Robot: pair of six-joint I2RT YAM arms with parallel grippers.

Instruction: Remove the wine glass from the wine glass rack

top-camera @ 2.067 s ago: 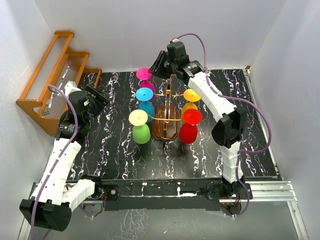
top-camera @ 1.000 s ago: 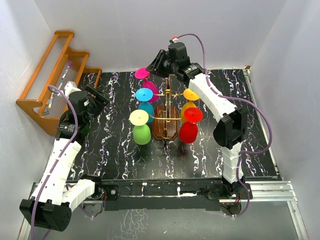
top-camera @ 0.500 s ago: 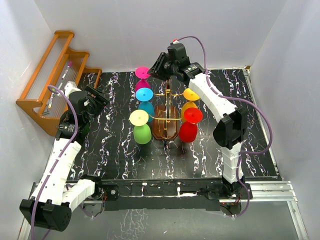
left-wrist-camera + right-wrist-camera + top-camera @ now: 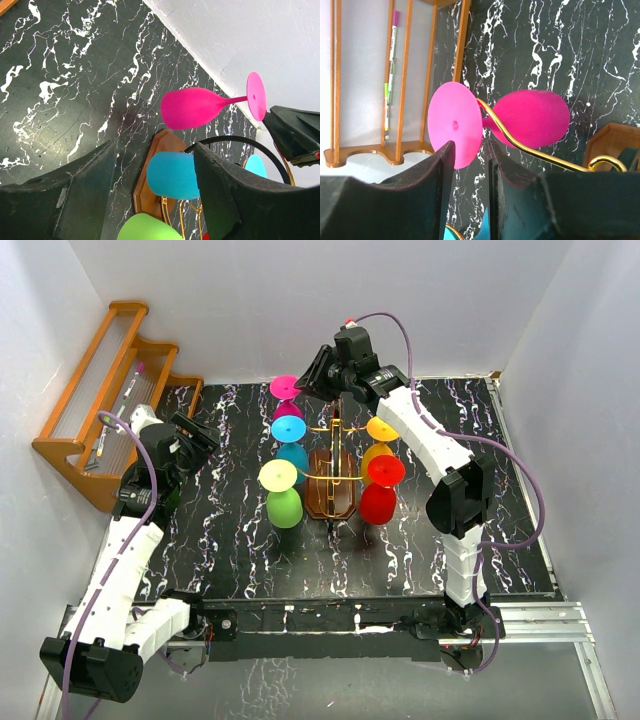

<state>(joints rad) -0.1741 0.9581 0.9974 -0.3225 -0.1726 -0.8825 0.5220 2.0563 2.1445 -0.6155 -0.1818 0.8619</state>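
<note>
Your right pincer (image 4: 471, 150) was partly open at the rim of the round foot (image 4: 454, 125) of the pink wine glass (image 4: 530, 117). The glass hung foot up and bowl down at the far left corner of the wine glass rack (image 4: 332, 492). A gold wire arm (image 4: 535, 151) of the rack ran just under the foot and along the stem, so the glass was not yet clear of the wire.

The back edge of the worktop (image 4: 230, 540) and the white wall (image 4: 300, 300) were near, just behind the glass. That left little room on that side. To the left of the glass there was open black worktop.

The blue glass (image 4: 293, 455) hung just beside the pink bowl, on the near side. The green glass (image 4: 283, 506) hung nearer to you still. The orange glass (image 4: 378, 452) and the red glass (image 4: 377, 505) hung on the other side of the rack, close to your right arm.

Your left pincer (image 4: 155, 146) was wide open and held nothing. It hung over the left part of the worktop and pointed at the rack, well apart from the glasses. The slatted wooden shelf (image 4: 100, 390) with pens (image 4: 125, 400) stood by the left wall, just behind it.
</note>
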